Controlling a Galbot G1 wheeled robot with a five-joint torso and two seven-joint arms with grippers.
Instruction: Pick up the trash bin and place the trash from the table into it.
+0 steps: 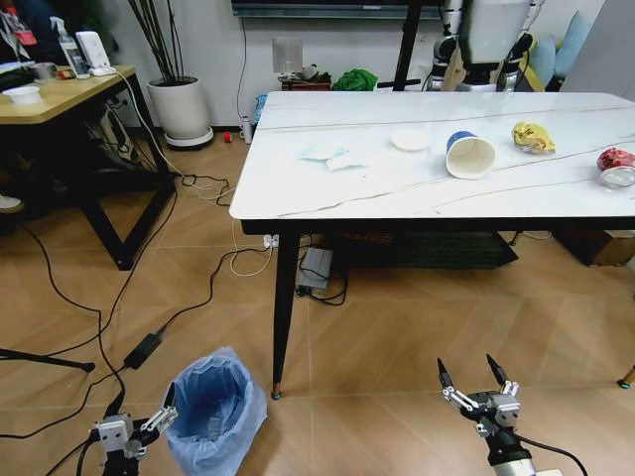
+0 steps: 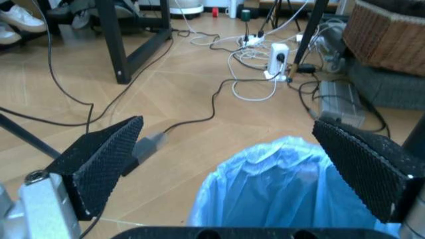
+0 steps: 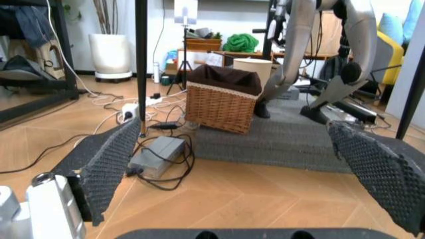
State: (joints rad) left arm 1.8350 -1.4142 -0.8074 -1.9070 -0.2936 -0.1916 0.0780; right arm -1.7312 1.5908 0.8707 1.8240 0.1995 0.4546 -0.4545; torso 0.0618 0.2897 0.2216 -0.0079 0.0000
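Table spans the upper right of the head view. Trash bin stands on the floor at lower left, beside the table's near leg. On the tabletop: paper cup on its side, yellow wrapper, red can, white lid, tissues. Left gripper, fingers spread, sits just beside the bin. Right gripper, fingers spread, at lower right.

The left pincer, fingers spread wide, hangs just beside the trash bin, whose rim is free on all sides. A black worktop leg stands near behind the bin, and cables lie on the floor, perhaps close enough to catch. Before the right pincer a grey box and cables lie on the floor.
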